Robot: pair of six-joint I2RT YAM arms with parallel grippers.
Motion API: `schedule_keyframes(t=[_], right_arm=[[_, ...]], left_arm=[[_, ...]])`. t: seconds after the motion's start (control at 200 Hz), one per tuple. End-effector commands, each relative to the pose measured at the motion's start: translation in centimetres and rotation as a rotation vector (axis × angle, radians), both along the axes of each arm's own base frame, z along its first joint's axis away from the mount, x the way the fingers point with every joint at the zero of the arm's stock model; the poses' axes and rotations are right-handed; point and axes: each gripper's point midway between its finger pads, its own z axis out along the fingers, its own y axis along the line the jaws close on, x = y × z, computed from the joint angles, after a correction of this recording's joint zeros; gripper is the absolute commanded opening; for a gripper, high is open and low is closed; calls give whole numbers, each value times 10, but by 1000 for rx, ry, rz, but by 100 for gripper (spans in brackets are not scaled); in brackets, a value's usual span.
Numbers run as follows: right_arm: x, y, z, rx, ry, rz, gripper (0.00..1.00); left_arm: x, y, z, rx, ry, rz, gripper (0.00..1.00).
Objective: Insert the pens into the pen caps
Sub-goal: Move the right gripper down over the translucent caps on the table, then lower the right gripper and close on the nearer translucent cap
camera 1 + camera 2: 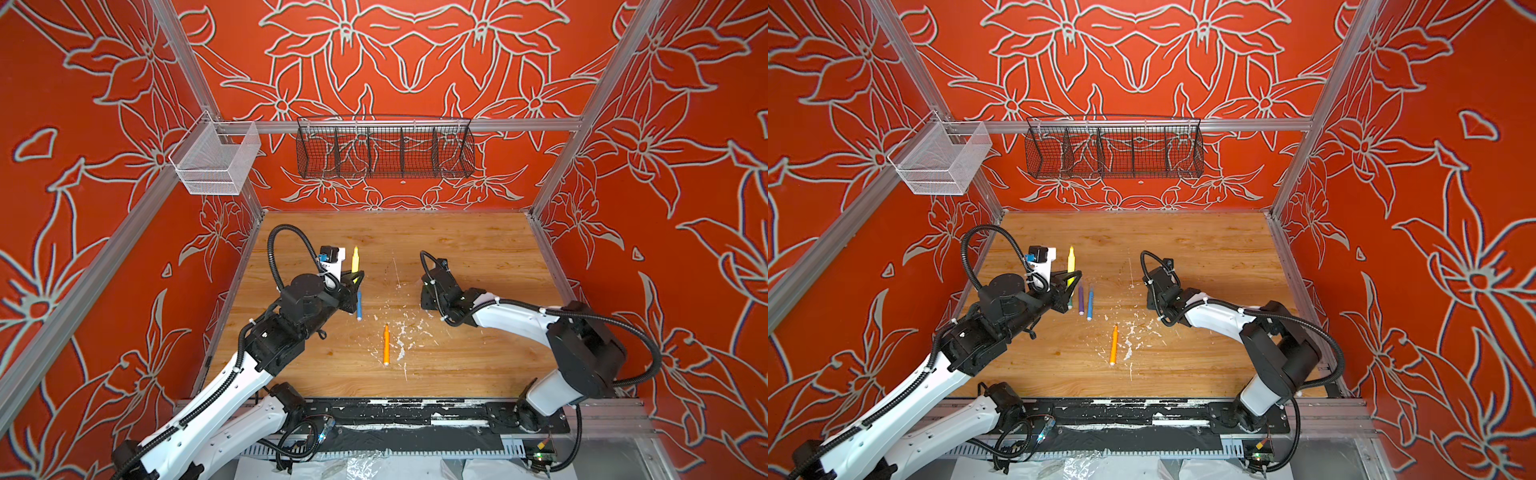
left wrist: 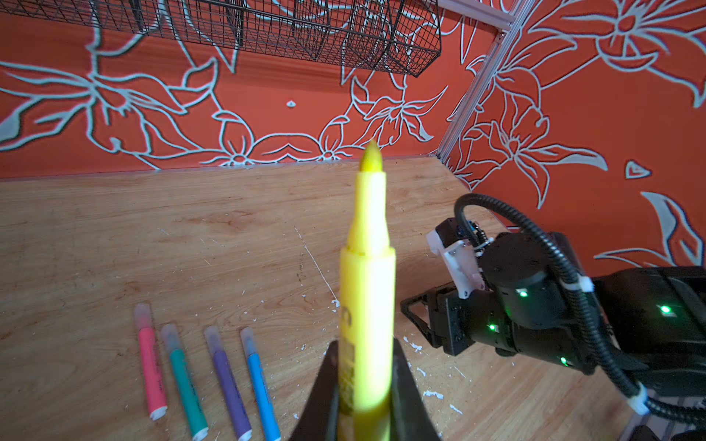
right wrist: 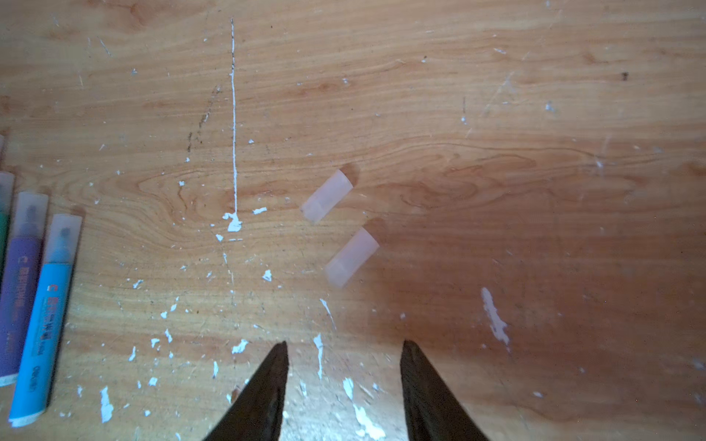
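Note:
My left gripper [image 2: 366, 343] is shut on the yellow pen [image 2: 367, 286], which stands upright with its bare tip up, seen in both top views [image 1: 355, 259] [image 1: 1071, 266]. Pink [image 2: 153, 374], green [image 2: 187, 389], purple [image 2: 229, 385] and blue [image 2: 261, 385] pens lie side by side on the table, each with a clear cap on. The orange pen [image 1: 386, 345] lies alone mid-table, its tip looking bare. My right gripper [image 3: 345, 343] hangs open over the table, nothing between its fingers. Two loose pen caps [image 3: 326, 196] [image 3: 352, 256] lie just ahead of it.
White paint flecks [image 1: 401, 332] are scattered over the wooden table [image 1: 478, 257]. A black wire basket [image 1: 384, 151] hangs from the rail above the back edge, and a white mesh basket from the left side rail. Patterned red walls close in three sides.

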Motion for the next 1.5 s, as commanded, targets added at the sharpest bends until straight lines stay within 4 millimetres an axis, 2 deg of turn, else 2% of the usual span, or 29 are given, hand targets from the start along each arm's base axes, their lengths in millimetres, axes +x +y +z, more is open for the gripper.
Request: schedule_keyframes(t=[0.0, 0.21, 0.475, 0.625, 0.816, 0.916, 1.101, 1.311, 1.496], right_arm=[[7, -9, -4, -111, 32, -13, 51], [24, -18, -11, -255, 67, -29, 57], [33, -13, -37, -303, 156, -9, 57], [34, -16, -47, -328, 188, -16, 56], [29, -28, -48, -338, 181, -44, 55], [26, -35, -50, -330, 184, -55, 50], [25, -32, -62, -242, 236, -26, 41], [27, -30, -66, -198, 247, -15, 39], [27, -34, -70, -196, 262, -24, 32]], left_arm=[[0, 3, 5, -15, -14, 13, 0], [-1, 4, 7, -19, -22, 14, 0], [-1, 4, 6, -17, -18, 12, 0], [-1, 2, 6, -18, -16, 5, 0], [-2, 3, 6, -17, -18, 8, 0], [-2, 4, 6, -19, -21, 9, 0], [-2, 2, 6, -21, -18, 5, 0], [-2, 4, 6, -18, -21, 8, 0], [-2, 3, 6, -20, -20, 6, 0]])
